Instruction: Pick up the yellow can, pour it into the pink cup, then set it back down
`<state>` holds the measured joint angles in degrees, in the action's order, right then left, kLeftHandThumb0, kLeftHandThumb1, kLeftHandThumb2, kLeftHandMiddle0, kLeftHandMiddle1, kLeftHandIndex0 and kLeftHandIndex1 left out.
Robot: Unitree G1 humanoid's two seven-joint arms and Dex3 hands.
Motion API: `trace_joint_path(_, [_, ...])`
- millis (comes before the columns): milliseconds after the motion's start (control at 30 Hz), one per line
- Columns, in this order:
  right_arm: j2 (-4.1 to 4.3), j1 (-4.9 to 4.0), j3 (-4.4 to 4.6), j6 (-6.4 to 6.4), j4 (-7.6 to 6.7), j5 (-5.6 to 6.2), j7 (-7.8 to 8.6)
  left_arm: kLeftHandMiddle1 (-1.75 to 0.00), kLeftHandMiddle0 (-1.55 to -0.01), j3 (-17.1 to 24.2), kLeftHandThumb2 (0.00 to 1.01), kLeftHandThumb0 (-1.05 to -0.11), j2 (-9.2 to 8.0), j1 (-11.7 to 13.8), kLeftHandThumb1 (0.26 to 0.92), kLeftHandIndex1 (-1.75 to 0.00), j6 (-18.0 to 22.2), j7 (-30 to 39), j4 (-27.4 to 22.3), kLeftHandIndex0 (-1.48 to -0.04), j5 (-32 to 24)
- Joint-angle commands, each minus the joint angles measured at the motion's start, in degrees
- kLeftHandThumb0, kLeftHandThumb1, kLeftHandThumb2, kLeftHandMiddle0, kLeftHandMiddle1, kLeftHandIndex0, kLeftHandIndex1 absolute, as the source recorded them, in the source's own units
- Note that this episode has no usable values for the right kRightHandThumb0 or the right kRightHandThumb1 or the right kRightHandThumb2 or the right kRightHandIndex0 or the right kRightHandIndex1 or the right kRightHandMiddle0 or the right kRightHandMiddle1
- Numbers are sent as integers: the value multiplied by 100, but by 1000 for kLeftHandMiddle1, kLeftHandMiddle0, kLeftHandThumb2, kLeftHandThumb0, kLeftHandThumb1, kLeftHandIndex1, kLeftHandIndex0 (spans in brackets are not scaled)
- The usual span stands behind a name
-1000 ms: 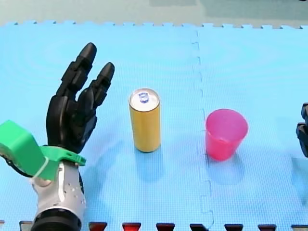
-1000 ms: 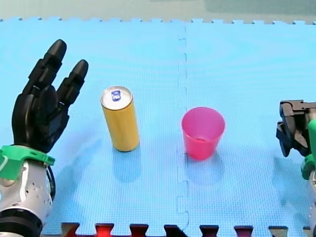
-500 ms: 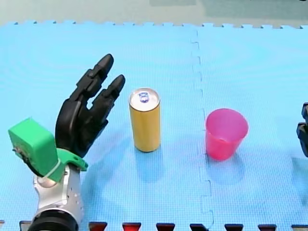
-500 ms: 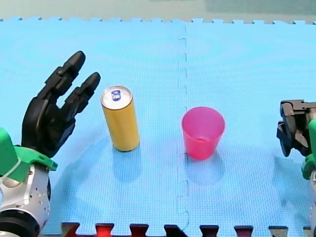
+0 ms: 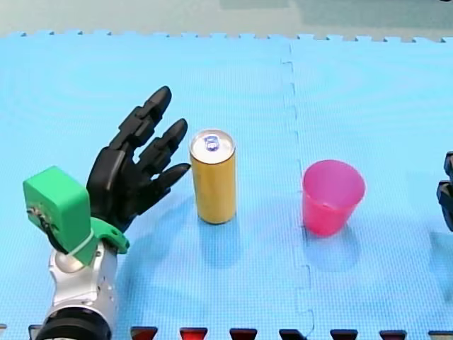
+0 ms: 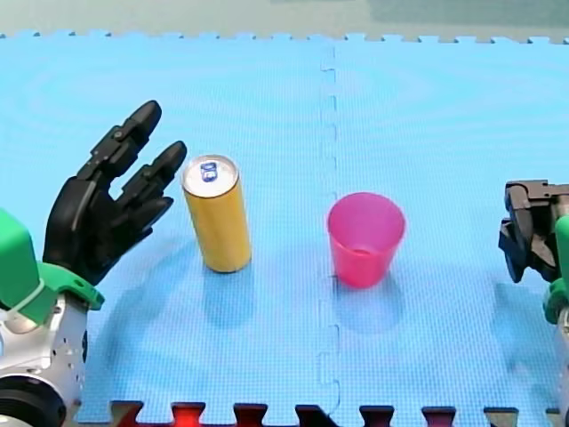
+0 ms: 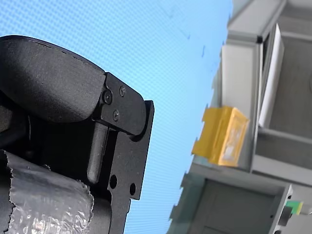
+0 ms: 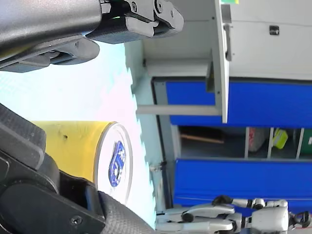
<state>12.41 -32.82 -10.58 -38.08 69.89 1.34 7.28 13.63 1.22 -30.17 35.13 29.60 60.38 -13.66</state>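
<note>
The yellow can (image 5: 214,178) stands upright on the blue foam mat (image 5: 233,78), its silver top closed. To its right, a hand's width away, the pink cup (image 5: 331,196) stands upright, open side up. My left hand (image 5: 173,134) is open just left of the can, fingertips level with its upper half and a narrow gap from its side, holding nothing. In the second wrist view the can (image 8: 73,146) lies close between that hand's fingers (image 8: 53,51). My right hand (image 6: 529,229) is at the mat's right edge, well clear of the cup.
A seam (image 5: 291,106) runs front to back through the mat between can and cup. Open mat lies behind and in front of both. Beyond the mat, the wrist views show a yellow box (image 7: 222,137) and blue cabinets (image 8: 234,102).
My left hand has moved right towards the can and leaned over, so its fingertips now sit close beside the can's top. Can, cup and right hand have not moved.
</note>
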Motion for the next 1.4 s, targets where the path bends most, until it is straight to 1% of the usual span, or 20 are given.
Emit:
trace_joint_path(0, [29, -6, -7, 1, 0, 2, -7, -1, -264, -22, 3, -772, -42, -26, 625, -1, -25, -35, -7, -201, 22])
trace_joint_path(67, [30, -7, -8, 4, -2, 4, -1, -1, -259, -49, 3, -730, -57, -25, 628, -2, -33, -57, -14, -194, 49])
trace_joint_path(167, [30, -8, -9, 10, -2, 6, 5, 0, -255, -82, 2, -700, -61, -16, 629, 0, -39, -92, -32, -189, 78])
trace_joint_path(467, [29, 4, -23, -8, -8, 25, 40, 0, -225, -218, 2, -664, -57, 20, 633, 0, -80, -270, -130, -178, 229])
trace_joint_path(567, [27, 3, -27, -9, -16, 30, 44, 0, -219, -350, 1, -660, -120, 19, 633, 0, -105, -289, -150, -174, 384])
trace_joint_path(767, [27, -1, -26, -9, -25, 32, 49, 0, -188, -650, 2, -655, -332, -23, 638, 0, 26, -436, -57, -147, 849])
trace_joint_path(1033, [11, 19, -10, -23, -46, 21, 27, 0, -168, -986, 3, -662, -500, -57, 645, 0, -72, -700, -79, -130, 1288])
trace_joint_path(1167, [13, 28, -9, -25, -54, 23, 30, 0, -166, -1100, 3, -670, -561, -61, 650, 0, -209, -685, -127, -126, 1377])
trace_joint_path(1367, [24, 46, -10, -34, -65, 25, 38, -1, -168, -1184, 4, -687, -645, -48, 657, 0, -424, -535, -259, -123, 1345])
